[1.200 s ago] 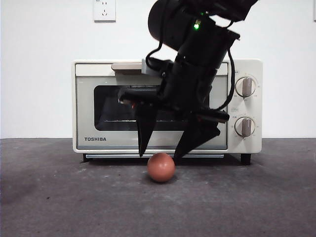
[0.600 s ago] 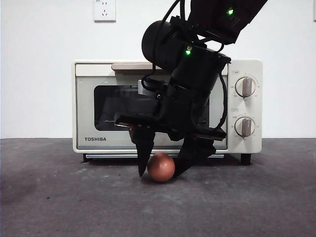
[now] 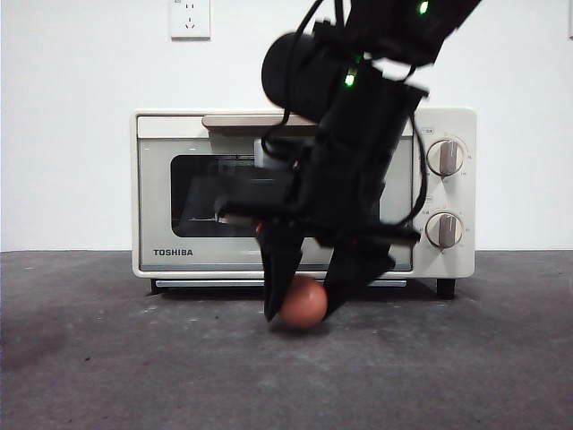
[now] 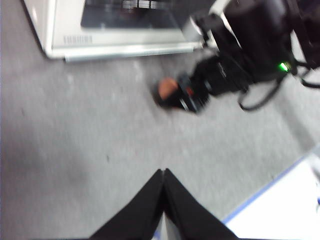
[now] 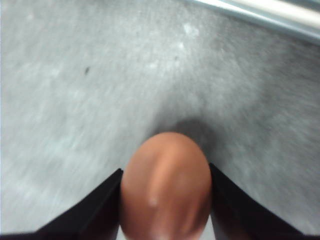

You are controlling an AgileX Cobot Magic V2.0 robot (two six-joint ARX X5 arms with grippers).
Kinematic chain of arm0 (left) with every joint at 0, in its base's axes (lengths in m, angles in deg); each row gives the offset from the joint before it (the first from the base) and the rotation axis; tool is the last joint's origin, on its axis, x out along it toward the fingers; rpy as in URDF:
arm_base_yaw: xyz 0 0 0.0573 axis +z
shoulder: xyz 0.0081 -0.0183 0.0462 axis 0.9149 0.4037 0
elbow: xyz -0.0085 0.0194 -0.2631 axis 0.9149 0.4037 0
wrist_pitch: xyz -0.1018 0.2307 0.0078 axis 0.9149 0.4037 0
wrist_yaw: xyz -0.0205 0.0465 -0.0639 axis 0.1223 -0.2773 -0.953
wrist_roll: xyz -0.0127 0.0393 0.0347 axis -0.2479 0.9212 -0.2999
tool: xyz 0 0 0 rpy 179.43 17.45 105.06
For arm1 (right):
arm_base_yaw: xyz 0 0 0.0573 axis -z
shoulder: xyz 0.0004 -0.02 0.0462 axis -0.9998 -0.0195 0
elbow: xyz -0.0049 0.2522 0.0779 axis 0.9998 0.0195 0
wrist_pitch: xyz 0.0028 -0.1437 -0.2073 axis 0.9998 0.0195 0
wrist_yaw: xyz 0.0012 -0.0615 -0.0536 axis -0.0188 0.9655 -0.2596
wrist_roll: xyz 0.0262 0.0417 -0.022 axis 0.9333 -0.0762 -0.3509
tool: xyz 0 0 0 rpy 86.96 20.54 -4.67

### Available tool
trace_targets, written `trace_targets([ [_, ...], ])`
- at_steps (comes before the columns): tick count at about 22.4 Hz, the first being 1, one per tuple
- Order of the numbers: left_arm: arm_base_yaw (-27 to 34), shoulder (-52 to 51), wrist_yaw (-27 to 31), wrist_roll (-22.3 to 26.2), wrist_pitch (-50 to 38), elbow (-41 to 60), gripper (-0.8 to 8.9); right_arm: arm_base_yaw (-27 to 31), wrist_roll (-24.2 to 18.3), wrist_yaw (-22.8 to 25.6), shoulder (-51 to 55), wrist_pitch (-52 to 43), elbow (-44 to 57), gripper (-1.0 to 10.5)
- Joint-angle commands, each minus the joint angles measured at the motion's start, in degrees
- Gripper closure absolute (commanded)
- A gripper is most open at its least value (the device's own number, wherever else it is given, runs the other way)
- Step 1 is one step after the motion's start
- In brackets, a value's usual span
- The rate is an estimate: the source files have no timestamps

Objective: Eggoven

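Observation:
The reddish-brown egg [image 3: 306, 303] lies on the dark table in front of the cream TOSHIBA oven [image 3: 179, 197], whose door is closed. My right gripper [image 3: 303, 312] reaches down from above, and its two black jaws press against the egg's sides. Up close in the right wrist view, the egg [image 5: 165, 187] fills the gap of the right gripper [image 5: 165, 170]. My left gripper [image 4: 163, 171] hangs shut and empty well away from it. From there I see the egg [image 4: 168, 88], the right gripper [image 4: 192, 95] and the oven [image 4: 125, 25].
Two dials [image 3: 445, 158] sit on the oven's right side. A wall socket [image 3: 189, 18] is above the oven. A white surface with a blue edge [image 4: 280, 210] lies near the left arm.
The right gripper has come down around the egg and its jaws have narrowed from wide apart to touching it. The egg has shifted slightly to the right.

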Motion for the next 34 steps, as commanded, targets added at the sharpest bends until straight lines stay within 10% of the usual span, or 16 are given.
trace_targets([
  [1, -0.2, 1.7, -0.1, -2.7, -4.0, -1.1, 8.06, -1.6, -3.5, 0.0, 5.0, 1.9, -0.9, 9.4],
  [16, -18.8, 35.1, 14.7, -7.1, -36.2, -14.4, 8.06, -4.7, -11.3, 11.5, 45.2, 25.3, -0.9, 9.4],
  [34, -22.6, 57.7, 17.1, -4.1, -39.6, -28.2, 8.06, -4.7, -10.6, 17.9, 59.1, 34.6, -0.9, 9.4],
])
